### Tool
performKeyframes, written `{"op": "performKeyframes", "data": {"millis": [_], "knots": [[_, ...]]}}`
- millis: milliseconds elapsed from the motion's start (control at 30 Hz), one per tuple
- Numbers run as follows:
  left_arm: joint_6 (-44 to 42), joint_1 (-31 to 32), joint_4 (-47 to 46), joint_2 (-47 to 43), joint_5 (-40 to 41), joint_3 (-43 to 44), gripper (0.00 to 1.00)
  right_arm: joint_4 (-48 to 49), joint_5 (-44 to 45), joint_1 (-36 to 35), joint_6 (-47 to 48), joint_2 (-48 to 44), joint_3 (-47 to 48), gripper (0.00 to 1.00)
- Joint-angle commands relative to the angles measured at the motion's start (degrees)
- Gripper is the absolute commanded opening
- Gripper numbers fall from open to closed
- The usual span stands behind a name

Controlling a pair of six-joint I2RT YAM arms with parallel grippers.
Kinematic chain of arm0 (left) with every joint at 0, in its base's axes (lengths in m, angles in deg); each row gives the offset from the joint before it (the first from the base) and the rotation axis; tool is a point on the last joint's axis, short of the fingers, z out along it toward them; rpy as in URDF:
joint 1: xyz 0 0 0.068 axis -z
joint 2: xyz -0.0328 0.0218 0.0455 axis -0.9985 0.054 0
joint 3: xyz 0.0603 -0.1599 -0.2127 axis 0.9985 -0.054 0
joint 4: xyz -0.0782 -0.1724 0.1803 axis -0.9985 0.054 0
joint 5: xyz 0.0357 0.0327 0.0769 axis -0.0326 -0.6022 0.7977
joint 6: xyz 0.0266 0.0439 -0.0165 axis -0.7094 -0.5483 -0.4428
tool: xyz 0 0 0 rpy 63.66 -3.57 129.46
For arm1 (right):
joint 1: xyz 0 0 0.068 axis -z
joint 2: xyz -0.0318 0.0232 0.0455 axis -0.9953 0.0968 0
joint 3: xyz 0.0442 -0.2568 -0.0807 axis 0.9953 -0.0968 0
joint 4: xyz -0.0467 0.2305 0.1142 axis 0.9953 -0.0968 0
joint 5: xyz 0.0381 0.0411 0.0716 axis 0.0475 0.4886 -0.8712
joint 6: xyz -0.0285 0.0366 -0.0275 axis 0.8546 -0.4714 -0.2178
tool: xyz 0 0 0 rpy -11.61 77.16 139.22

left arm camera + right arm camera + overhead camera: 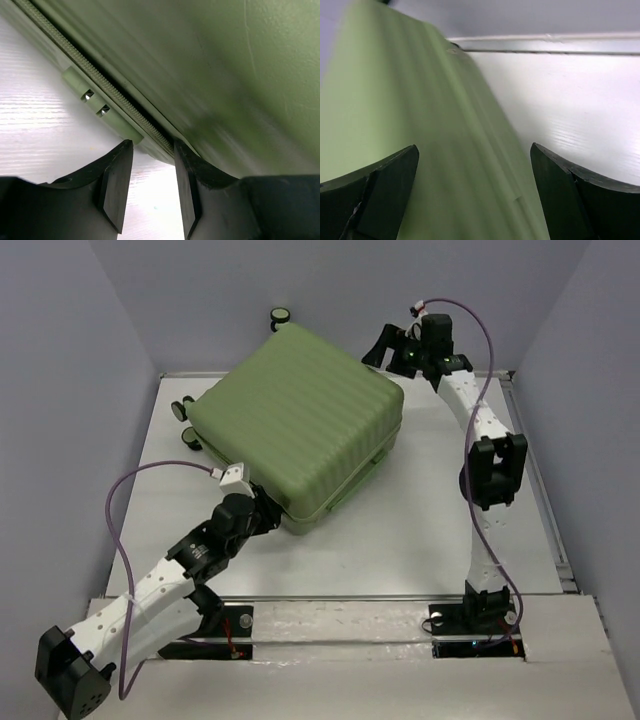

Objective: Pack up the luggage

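**Q:** Where does the suitcase (300, 420) lie, and how do the grippers stand?

**A:** It lies closed and flat on the table (440, 520), toward 11 o'clock. The left gripper (151, 145) sits at its 6 o'clock corner, fingers half spread at the zip (90, 67). Whether they pinch the rim cannot be told. The right gripper (474, 147) is spread wide at the 2 o'clock corner.

**Q:** How will it handle?

**A:** It is judged stiff, bulky and fairly heavy, and the ribbed shell looks slick. The seam lip offers the likeliest hold. A flat face would probably slip.
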Motion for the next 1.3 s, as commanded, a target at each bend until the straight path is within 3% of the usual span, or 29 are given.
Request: {"op": "performKeyframes", "data": {"millis": [0, 33, 67, 133, 200, 267, 300, 333, 367, 467, 533, 600, 633, 667, 733, 767, 833, 1000, 1267], "knots": [[2.39, 3.18, -12.68, 4.34, -5.16, 6.85, 0.50, -2.28, -8.58, -8.97, 5.46, -17.92, -3.04, 1.00], [2.22, 3.62, -12.86, 5.05, -5.07, 7.92, 0.50, -2.20, -7.62, -8.97, 6.35, -20.21, -4.81, 1.00], [1.52, 5.37, -13.12, 5.75, -3.94, 11.41, 0.50, -1.06, -6.48, -8.97, 8.97, -31.02, -17.09, 0.97], [1.16, 5.65, -12.86, 5.33, -2.88, 12.31, 0.50, 2.09, -5.59, -8.97, 9.17, -38.21, -22.18, 0.92], [-0.15, 5.65, -11.81, 4.80, -1.73, 14.95, 0.51, 9.91, -4.80, -9.57, 8.47, -49.42, -39.22, 0.82], [-2.08, 5.74, -9.18, 5.06, 0.80, 20.12, 0.57, 13.17, -4.18, -9.58, 7.41, -55.97, -48.37, 0.67], [-3.92, 5.65, -6.82, 5.15, 4.47, 22.23, 0.59, 15.36, -4.09, -10.10, 6.89, -58.87, -56.07, 0.50], [-4.89, 5.56, -4.01, 5.23, 6.34, 24.08, 0.65, 16.43, -4.44, -10.11, 6.01, -61.68, -59.55, 0.40], [-6.21, 5.21, -1.90, 5.93, 9.75, 27.93, 0.76, 17.48, -4.97, -10.72, 4.87, -66.58, -65.32, 0.19], [-7.62, 3.20, -0.47, 7.78, 12.86, 34.11, 0.90, 19.77, -5.67, -13.61, 3.99, -75.12, -73.09, 0.14], [-8.15, -4.77, -0.38, 9.63, 8.93, 36.04, 0.93, 20.21, -5.41, -15.90, 3.55, -78.22, -79.51, 0.14], [-7.89, -13.64, -1.17, 12.69, -2.48, 37.11, 0.95, 20.13, -4.10, -17.83, 3.46, -81.48, -83.29, 0.15], [-6.76, -22.65, -2.65, 14.62, -6.35, 36.85, 0.95, 20.39, -4.01, -19.23, 3.37, -82.27, -87.14, 0.17], [-6.23, -26.91, -3.62, 15.60, -9.95, 35.89, 0.97, 20.83, -4.09, -19.86, 3.20, -83.06, -88.92, 0.20], [-4.30, -36.74, -5.21, 19.71, -19.62, 35.18, 0.98, 21.97, -4.36, -21.00, 2.41, -84.82, -93.30, 0.32], [-3.59, -39.32, -7.39, 22.00, -25.31, 34.22, 0.98, 23.89, -4.10, -21.88, 2.40, -85.61, -94.37, 0.42], [-1.32, -45.90, -8.72, 24.20, -28.17, 32.72, 0.99, 24.00, -3.83, -22.41, 2.58, -86.05, -96.13, 0.50], [1.95, -52.61, -15.05, 33.86, -37.14, 31.92, 0.99, 23.73, -3.48, -23.03, 3.63, -86.85, -96.76, 0.81], [6.25, -54.99, -23.65, 42.93, -39.69, 32.27, 0.99, 24.17, -3.30, -24.17, 3.46, -85.53, -98.25, 0.86]]}}
